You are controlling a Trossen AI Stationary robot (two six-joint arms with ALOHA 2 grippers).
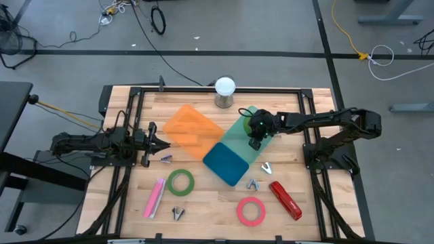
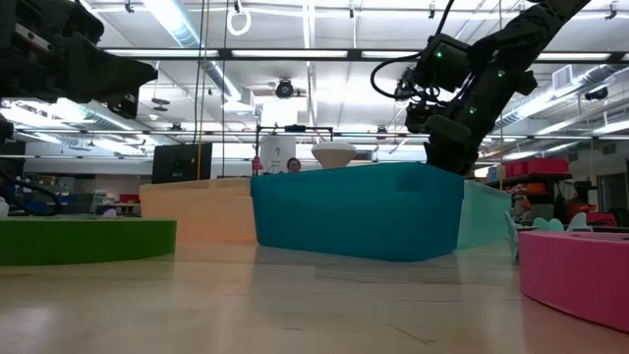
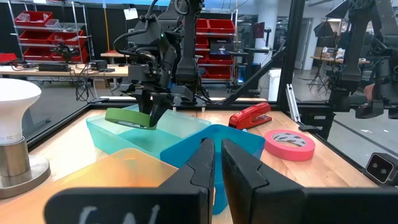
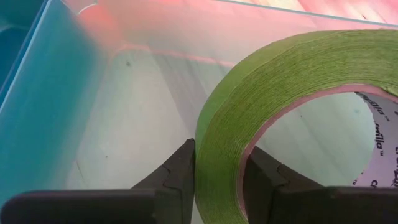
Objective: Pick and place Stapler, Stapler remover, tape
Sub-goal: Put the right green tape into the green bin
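Observation:
My right gripper [image 1: 255,140] hangs over the pale teal bin [image 1: 245,120], shut on a green tape roll [image 3: 129,117]. A second green tape roll [image 1: 180,181] and a pink one [image 1: 251,211] lie flat on the table near the front. The red stapler [image 1: 285,200] lies at the front right and a pink stapler [image 1: 154,198] at the front left. Small metal staple removers [image 1: 266,167] are scattered around the bins. My left gripper [image 1: 152,140] waits shut at the table's left, holding nothing. My right gripper pinches the green roll's wall [image 4: 217,155], with one finger [image 4: 267,177] inside the ring and the other [image 4: 177,168] outside. The fingers slant down from the table's right. The roll hangs clear above the pale teal bin's floor, tilted a little.
An orange bin [image 1: 193,130] and a dark blue bin [image 1: 226,163] stand beside the teal one at the table's middle. A white bulb on a metal base [image 1: 224,91] stands at the far edge. Black frame rails [image 1: 319,196] run along both sides.

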